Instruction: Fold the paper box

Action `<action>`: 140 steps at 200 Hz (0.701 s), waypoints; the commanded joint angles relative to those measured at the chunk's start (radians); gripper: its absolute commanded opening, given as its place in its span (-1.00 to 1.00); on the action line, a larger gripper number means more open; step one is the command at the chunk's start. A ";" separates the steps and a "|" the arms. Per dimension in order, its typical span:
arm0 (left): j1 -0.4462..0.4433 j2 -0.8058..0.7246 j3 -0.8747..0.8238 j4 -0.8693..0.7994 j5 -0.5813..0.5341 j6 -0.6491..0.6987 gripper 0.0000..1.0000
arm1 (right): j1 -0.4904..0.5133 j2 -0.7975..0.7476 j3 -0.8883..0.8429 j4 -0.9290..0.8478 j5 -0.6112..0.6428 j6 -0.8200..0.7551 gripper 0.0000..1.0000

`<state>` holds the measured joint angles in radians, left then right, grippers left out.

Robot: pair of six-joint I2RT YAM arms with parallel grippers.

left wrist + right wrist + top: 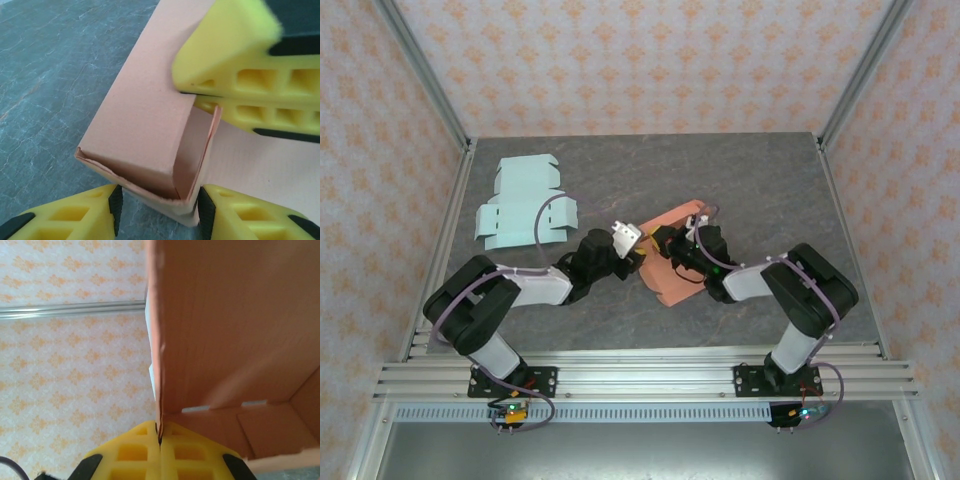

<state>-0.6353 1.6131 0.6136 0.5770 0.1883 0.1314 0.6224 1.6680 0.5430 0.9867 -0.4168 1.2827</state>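
Note:
The paper box (666,286) is a salmon-coloured, half-folded carton in the middle of the table, between both arms. In the left wrist view its open corner (145,115) shows a folded-up side wall and an inner flap. My left gripper (160,202) straddles that near corner with a pad against each side, part open. My right gripper (160,432) is shut on the edge of an upright wall (225,315), the thin card pinched between its yellow fingers. Those right fingers (235,50) press on the wall's top from both sides. From above, the left gripper (642,248) and right gripper (672,250) meet over the box.
A flat light-blue box blank (520,205) lies at the back left of the grey table (750,180). Aluminium frame posts and patterned walls enclose the table on three sides. A rail (640,375) runs along the near edge by the arm bases.

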 commanded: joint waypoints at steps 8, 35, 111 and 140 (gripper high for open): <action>-0.009 0.024 0.046 0.019 -0.069 -0.003 -0.11 | 0.038 -0.102 -0.017 -0.045 0.116 -0.013 -1.00; -0.009 0.033 0.047 0.024 -0.090 -0.011 -0.13 | 0.043 -0.154 -0.029 -0.113 0.141 -0.031 -1.00; -0.009 0.046 0.068 0.035 -0.093 -0.025 -0.19 | 0.123 -0.090 -0.053 -0.098 0.233 0.014 -0.98; -0.009 0.045 0.066 0.037 -0.102 -0.030 -0.29 | 0.139 -0.071 -0.064 -0.097 0.264 0.024 -0.95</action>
<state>-0.6353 1.6619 0.6464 0.5735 0.1211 0.1188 0.7383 1.5707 0.5060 0.8925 -0.1852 1.2911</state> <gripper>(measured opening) 0.376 0.044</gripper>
